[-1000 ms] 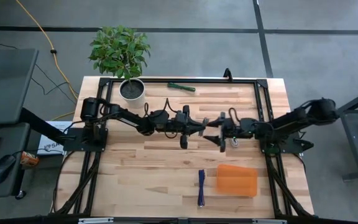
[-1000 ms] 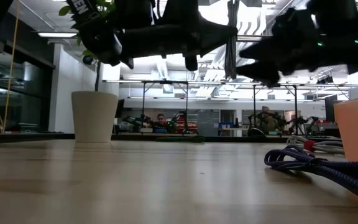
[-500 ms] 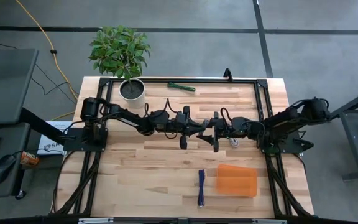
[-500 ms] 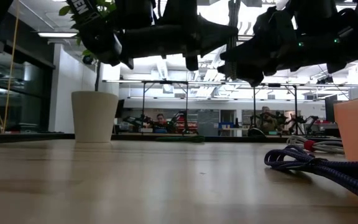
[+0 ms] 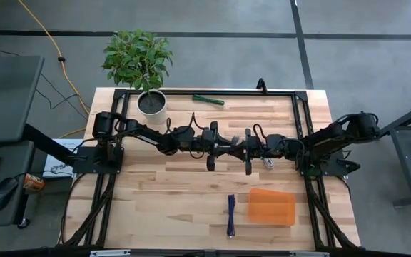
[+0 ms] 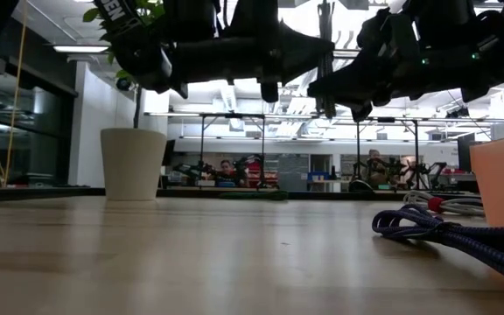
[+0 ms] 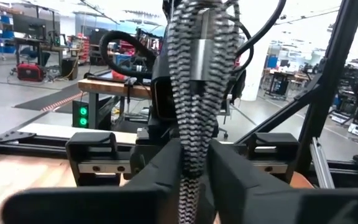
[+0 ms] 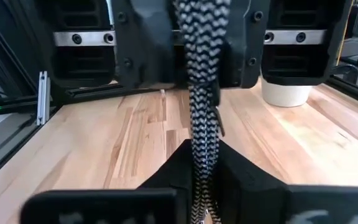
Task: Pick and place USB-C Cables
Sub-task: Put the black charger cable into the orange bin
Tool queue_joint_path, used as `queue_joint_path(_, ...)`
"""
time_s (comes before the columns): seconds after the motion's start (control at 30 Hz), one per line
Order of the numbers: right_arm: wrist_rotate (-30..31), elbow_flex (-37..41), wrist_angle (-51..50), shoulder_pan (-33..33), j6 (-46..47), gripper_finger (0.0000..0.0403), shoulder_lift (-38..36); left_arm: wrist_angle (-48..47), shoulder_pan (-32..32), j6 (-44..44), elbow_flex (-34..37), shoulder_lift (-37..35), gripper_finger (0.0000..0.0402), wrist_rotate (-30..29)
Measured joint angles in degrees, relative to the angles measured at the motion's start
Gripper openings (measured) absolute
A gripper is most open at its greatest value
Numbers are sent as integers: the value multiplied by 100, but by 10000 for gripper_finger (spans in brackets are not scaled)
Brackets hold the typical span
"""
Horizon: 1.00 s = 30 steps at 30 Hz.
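Above the middle of the table my left gripper (image 5: 231, 146) and my right gripper (image 5: 244, 148) meet nose to nose. Both are shut on the silvery grey braided cable (image 7: 194, 93), which stands upright between them and shows as a thin dark strand in the low view (image 6: 325, 61). The green cable (image 5: 209, 100) lies by the far edge. The dark blue cable (image 5: 230, 214) lies beside the orange tray (image 5: 272, 205). The white-and-red cable (image 5: 268, 163) lies under my right arm. My left gripper pinches the braided cable bundle low down (image 7: 190, 163) between its two fingers, which come level from the table's left and lie across it. The bundle stands upright, clear of the table, its metal sleeve (image 7: 199, 59) above the fingers. My right gripper pinches the same bundle (image 8: 202, 163) between its two fingers, which come level from the table's right and lie across it. The bundle rises upright from the fingers in front of the left gripper's body, clear of the table.
A potted plant (image 5: 151, 103) stands at the far left of the table. A black frame rail (image 5: 262, 91) runs around the work area. Bare wood lies near the front left (image 5: 170, 207).
My right gripper has gone toward the table's left, up to the left gripper, and shut on the grey cable that the left gripper holds. The left arm and the cable have stayed in place.
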State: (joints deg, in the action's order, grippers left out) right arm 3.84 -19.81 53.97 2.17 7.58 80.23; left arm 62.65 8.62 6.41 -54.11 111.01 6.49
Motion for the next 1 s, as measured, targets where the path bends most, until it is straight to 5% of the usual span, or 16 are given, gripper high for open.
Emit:
queue_joint_path(0.27,279,4,-1304,0,-10,9,-633,-1724,95,-519,0,-788,202,69)
queue_joint_path(0.47,592,2,-2972,5,12,8,-1795,-3252,247,-767,132,-1811,231,60)
queue_joint_path(0.73,1222,2,-4834,554,444,7,-3188,-1698,540,-467,1710,-2946,229,35)
queue_joint_path(1.0,1961,2,-5088,1091,487,7,-3683,-968,573,-600,2474,-3460,229,43)
